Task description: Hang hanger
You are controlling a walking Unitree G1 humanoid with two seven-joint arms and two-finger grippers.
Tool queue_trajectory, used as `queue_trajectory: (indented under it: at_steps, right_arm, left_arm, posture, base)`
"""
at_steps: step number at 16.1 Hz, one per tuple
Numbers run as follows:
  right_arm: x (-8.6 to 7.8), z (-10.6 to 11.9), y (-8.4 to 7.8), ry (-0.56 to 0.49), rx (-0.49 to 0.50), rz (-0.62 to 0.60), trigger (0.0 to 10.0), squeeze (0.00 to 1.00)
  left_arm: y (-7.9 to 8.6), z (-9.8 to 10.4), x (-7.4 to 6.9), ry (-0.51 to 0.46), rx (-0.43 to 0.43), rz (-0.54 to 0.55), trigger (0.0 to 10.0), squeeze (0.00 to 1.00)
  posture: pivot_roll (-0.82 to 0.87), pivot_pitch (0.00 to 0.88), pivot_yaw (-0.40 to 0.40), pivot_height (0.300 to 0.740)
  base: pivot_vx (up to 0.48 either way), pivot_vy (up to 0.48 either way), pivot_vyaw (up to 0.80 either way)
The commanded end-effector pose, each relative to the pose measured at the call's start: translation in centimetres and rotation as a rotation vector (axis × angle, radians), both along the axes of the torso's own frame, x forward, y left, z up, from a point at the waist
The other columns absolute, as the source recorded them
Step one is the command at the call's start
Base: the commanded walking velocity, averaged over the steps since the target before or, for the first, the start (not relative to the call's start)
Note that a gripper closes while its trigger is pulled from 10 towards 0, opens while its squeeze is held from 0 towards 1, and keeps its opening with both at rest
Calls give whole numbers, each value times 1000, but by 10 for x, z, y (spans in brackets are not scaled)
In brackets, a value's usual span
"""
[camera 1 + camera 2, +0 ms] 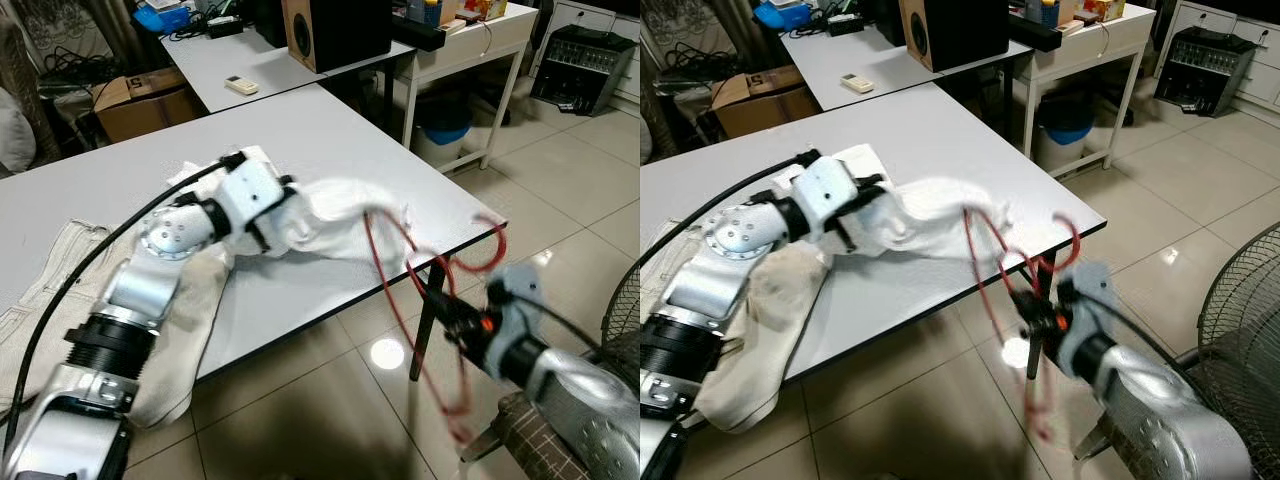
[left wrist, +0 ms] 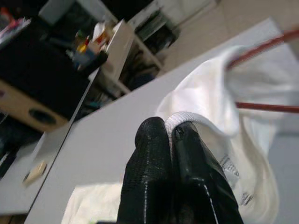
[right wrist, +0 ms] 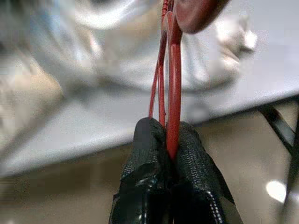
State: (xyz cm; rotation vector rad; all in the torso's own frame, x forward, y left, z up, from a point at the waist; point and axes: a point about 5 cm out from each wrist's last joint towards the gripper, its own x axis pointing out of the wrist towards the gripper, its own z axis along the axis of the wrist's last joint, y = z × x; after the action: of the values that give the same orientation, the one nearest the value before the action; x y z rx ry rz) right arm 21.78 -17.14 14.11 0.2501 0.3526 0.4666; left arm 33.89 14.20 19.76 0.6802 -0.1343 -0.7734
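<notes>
Holding the red hanger off the table's near edge, we have our right gripper pinched tight on its thin wire, with one end of the hanger tucked inside the white shirt lying on the table. Our left gripper is clamped on the shirt's ribbed collar, fingers pressed together with the hem between them. The hanger is blurred in the head views, so we cannot tell how far its arm sits inside the cloth. Our worry is the wire: it looks slick and narrow, and a sideways tug could twist it in the right grip or pull it back out of the neck opening. Pulling the collar too hard could also drag the shirt off the edge.
</notes>
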Motion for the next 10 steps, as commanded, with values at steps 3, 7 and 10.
queue_trajectory:
  at_steps: [3,7,10]
  right_arm:
    - [1,-5,2,36,284,-34,10000,0]
    - [46,-9,12,79,545,-181,10000,0]
    - [85,7,33,94,693,-220,10000,0]
  left_arm:
    - [15,1,-3,-17,-11,43,1176,0]
    - [19,-19,-11,82,-35,19,1020,0]
    - [7,-33,-18,101,-9,-8,1490,0]
  posture:
    - [-189,0,111,740]
    - [-166,0,128,740]
    - [-143,0,134,740]
  base:
    - [0,0,0]
    - [0,0,0]
    - [0,0,0]
